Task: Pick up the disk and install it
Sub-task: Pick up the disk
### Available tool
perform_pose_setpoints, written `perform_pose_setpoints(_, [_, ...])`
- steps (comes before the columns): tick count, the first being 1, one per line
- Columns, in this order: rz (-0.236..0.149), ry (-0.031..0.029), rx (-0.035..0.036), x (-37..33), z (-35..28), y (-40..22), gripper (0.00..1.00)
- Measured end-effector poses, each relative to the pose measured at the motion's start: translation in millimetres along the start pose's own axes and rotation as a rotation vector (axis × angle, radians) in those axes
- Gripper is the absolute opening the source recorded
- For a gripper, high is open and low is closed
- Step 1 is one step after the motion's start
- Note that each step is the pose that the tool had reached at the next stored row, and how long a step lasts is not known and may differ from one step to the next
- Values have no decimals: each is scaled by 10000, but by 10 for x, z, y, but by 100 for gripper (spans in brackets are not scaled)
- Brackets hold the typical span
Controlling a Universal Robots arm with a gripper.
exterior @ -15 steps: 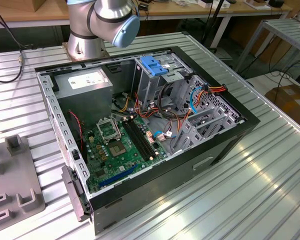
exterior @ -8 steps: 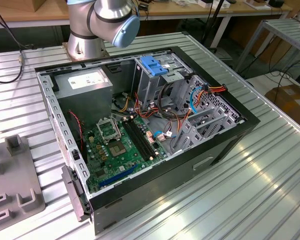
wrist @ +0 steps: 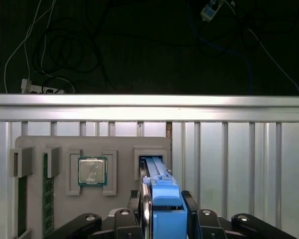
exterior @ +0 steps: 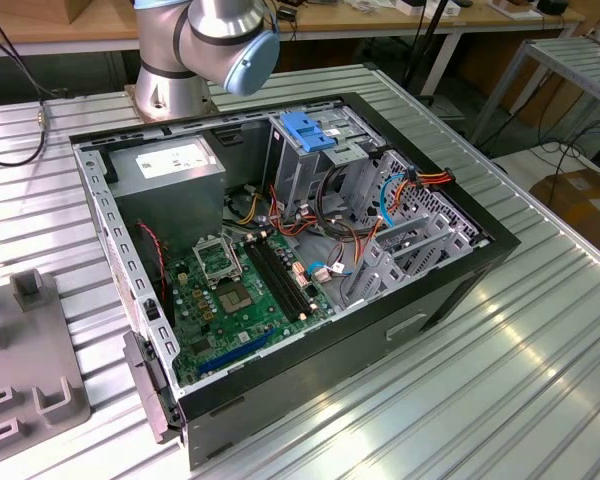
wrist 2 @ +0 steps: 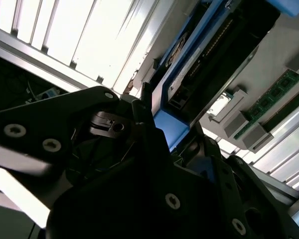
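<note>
Gripper: the gripper (wrist: pixel 162 201) is pinching. In the first wrist view its dark fingers (wrist: pixel 138 201) are pressing in on both sides of the blue frame, with no gap showing.
Disk: the disk (wrist: pixel 158 185) is sitting edge-on between those fingers, over the grey fixture tray (wrist: pixel 124 144). Its far end is reaching to the tray's open slot (wrist: pixel 150 160); I cannot tell whether it is clear of the slot or just inside it.
Second wrist view: the disk (wrist 2: pixel 199 50) is running away from the jaws, its blue end tab (wrist 2: pixel 167 130) tucked in against them.
Tray neighbours: a processor chip (wrist: pixel 92 171) is lying in the pocket just beside the slot, and memory sticks (wrist: pixel 48 199) are lying further along.
Destination: the open computer case (exterior: pixel 450 290) is lying on the slatted table (exterior: pixel 540 350), with its drive cage (exterior: pixel 310 130) standing upright among loose cables (exterior: pixel 330 190).
Progress: I judge the pick is under way and the install not yet done.
Risk, grip: the hold looks to be on the plastic frame near one end, so the long body could be swinging or slipping if the arm moves sharply.
Risk, slot: any tilt while the end is near the slot could be jamming it against the walls.
Risk, case: those cables are crowding the cage and could be snagging the frame or blocking it from seating.
</note>
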State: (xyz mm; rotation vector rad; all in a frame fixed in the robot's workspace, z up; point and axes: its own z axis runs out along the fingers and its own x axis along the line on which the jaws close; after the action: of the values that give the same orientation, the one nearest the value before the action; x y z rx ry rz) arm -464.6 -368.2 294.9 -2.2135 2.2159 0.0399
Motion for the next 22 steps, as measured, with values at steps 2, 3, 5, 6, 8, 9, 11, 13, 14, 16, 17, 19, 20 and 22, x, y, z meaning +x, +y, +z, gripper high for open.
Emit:
perform_pose_setpoints(2, [0,0,-1,0,1,0,45])
perform_pose_setpoints(3, [0,0,-1,0,1,0,45])
perform_pose_setpoints(5, [0,0,-1,0,2,0,45])
perform_pose_setpoints(6, [0,-1,1,0,3,0,44])
perform_pose_setpoints(8, [0,-1,1,0,3,0,37])
perform_pose_setpoints(9, [0,0,1,0,3,0,37])
perform_pose_setpoints(11, [0,0,0,0,3,0,37])
perform_pose_setpoints(13, [0,0,-1,0,3,0,37])
perform_pose_setpoints(14, [0,0,0,0,3,0,37])
perform_pose_setpoints(16, [0,0,0,0,3,0,37])
perform_pose_setpoints(17, [0,0,0,0,3,0,37])
perform_pose_setpoints(19, [0,0,0,0,4,0,37])
perform_pose_setpoints(20, [0,0,0,0,4,0,37])
perform_pose_setpoints(22, [0,0,0,-2,-64,1,37])
